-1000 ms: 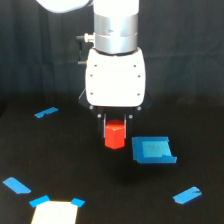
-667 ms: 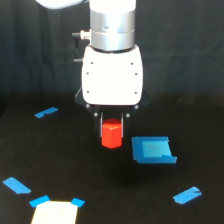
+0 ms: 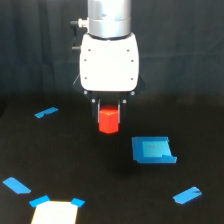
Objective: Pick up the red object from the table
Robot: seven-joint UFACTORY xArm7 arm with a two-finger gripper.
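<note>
Since a second ago arm and block have risen together: the hand (image 3: 109, 111) grips the red object (image 3: 108, 121) hanging straight below it at frame centre, clear above the black table (image 3: 75, 155).

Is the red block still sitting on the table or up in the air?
Up in the air: the red object hangs in the gripper, above the table.

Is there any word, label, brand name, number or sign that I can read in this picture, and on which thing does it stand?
None can be read.
The white gripper housing: plain, only small dark screw dots.
The red object: plain.
The blue tape pieces and the pale patch on the table: no writing visible.
</note>
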